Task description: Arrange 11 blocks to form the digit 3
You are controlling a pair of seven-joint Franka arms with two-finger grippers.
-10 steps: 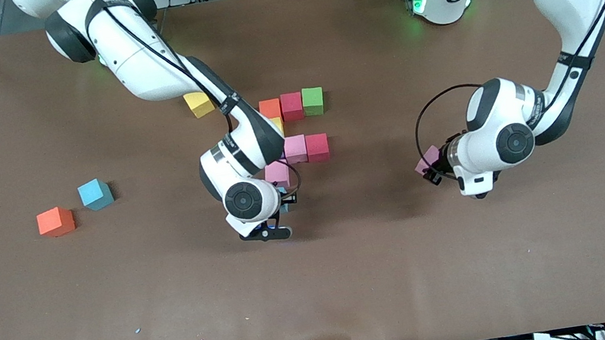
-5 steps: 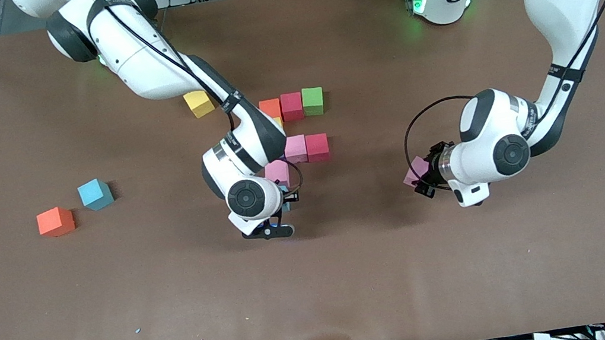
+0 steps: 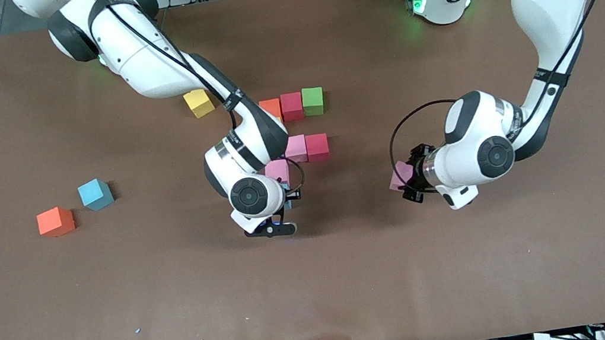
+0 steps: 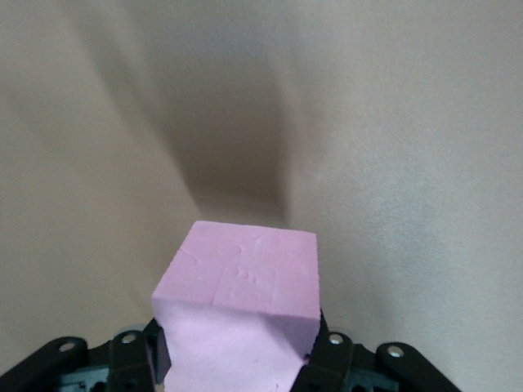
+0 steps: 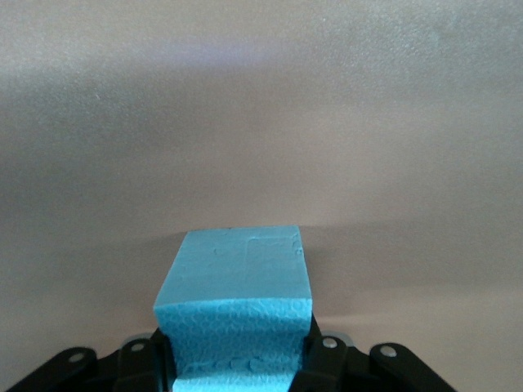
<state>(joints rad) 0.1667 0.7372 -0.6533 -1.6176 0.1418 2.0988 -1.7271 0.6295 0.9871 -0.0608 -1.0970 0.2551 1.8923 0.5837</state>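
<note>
You are mid-placement: right end effector (image 5: 237, 359) grips a blue block (image 5: 235, 306) beside the cluster, left end effector (image 4: 237, 363) grips a pink block (image 4: 241, 314); next, lower each squarely.

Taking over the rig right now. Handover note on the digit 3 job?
Left end effector: shut on a pink block, over the table toward the left arm's end.
Right end effector: shut on a blue block, over the table beside the group.
Done: orange-red-green row; pink-red pair nearer the camera; lone pink cube nearer again.
Loose: yellow cube beside the row; blue cube and orange cube toward the right arm's end.
Left: set down both held blocks, then bring in the loose ones. The figure is incomplete.
</note>
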